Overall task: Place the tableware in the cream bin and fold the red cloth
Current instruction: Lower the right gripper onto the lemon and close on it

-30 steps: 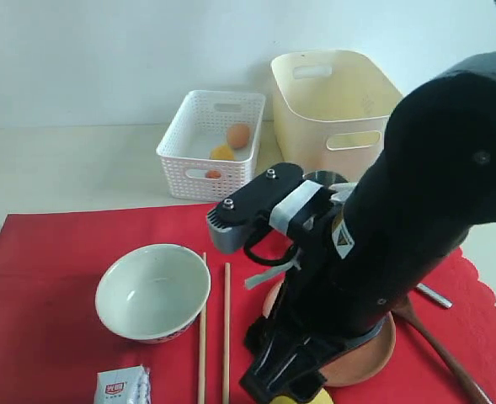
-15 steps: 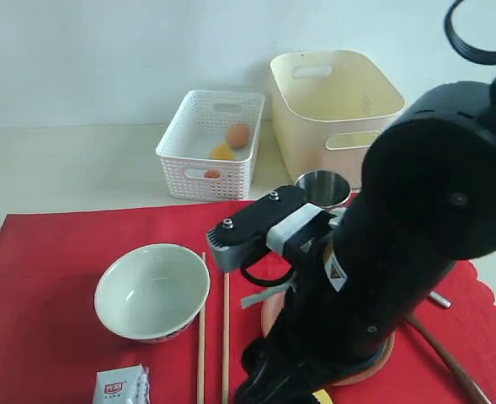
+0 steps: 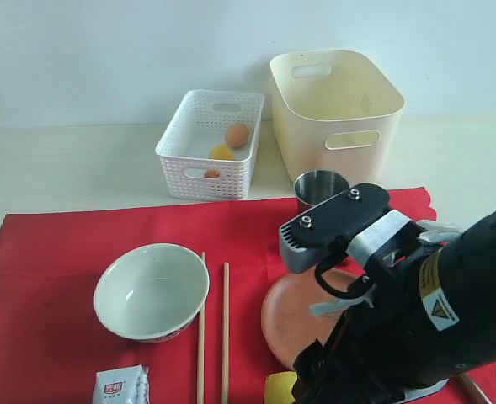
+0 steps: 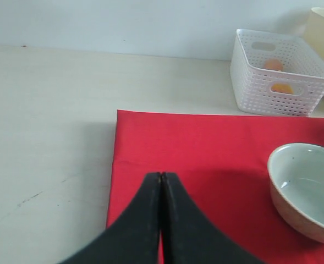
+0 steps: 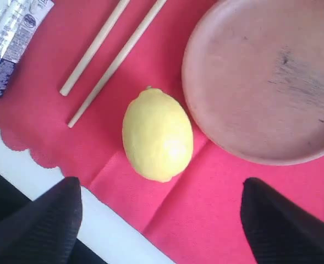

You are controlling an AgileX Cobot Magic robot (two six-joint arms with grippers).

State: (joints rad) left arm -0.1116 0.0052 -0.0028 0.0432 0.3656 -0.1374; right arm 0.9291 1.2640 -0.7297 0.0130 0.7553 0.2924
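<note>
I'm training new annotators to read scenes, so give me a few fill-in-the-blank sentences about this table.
On the large red cloth sits a pale green ceramic ____.
The yellow lemon lies beside the round brown ____.
The left gripper has its jaws ____.
Missing words: bowl; plate; shut.

A plain, pale bluish-white wall [image 3: 104, 50] fills the upper part of the exterior frame and meets a cream-coloured table [image 3: 62, 168] along a straight horizontal line about a third of the way down. In the left wrist frame the bare tabletop spreads across the left side, matte and faintly scuffed toward the lower left. The light is soft and even, throwing only dim shadows.
</note>
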